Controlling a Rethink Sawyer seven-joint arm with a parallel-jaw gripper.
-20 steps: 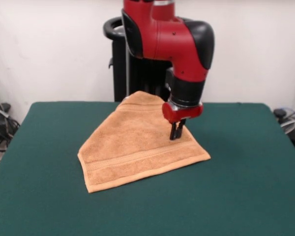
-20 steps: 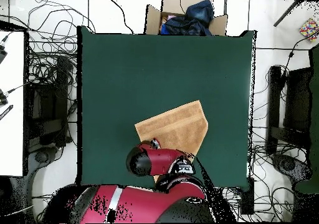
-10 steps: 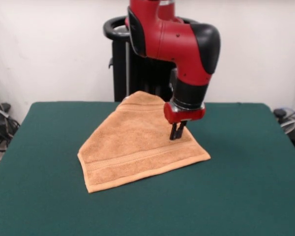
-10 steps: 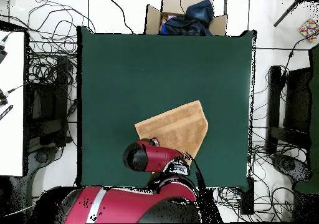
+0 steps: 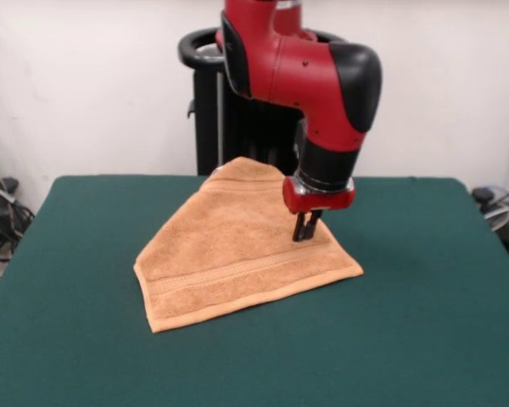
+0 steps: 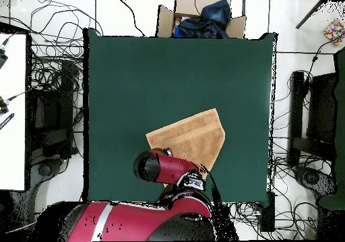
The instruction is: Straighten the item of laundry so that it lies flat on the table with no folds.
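The orange-tan towel (image 5: 237, 246) lies on the dark green table (image 5: 407, 322), folded over into a rough triangle, with a woven border band along its near edge. Its peak points toward the pedestal. My gripper (image 5: 304, 231) points straight down at the towel's right side, near the folded edge. Its tips touch the cloth, and the fingers stand close together, pinching the towel. In the overhead view the towel (image 6: 195, 135) shows on the table (image 6: 175, 71) just above the red arm (image 6: 165, 168), which hides the gripper. No white tag shows.
The black pedestal (image 5: 208, 102) stands behind the towel at the table's far side. A cardboard box with dark blue cloth (image 6: 202, 17) sits beyond the table's far edge. Cables (image 6: 47, 84) lie on the floor at both sides.
The arm's upper body has shifted slightly to the right in the front view. The gripper tips stay at the same spot on the towel. The towel has not moved.
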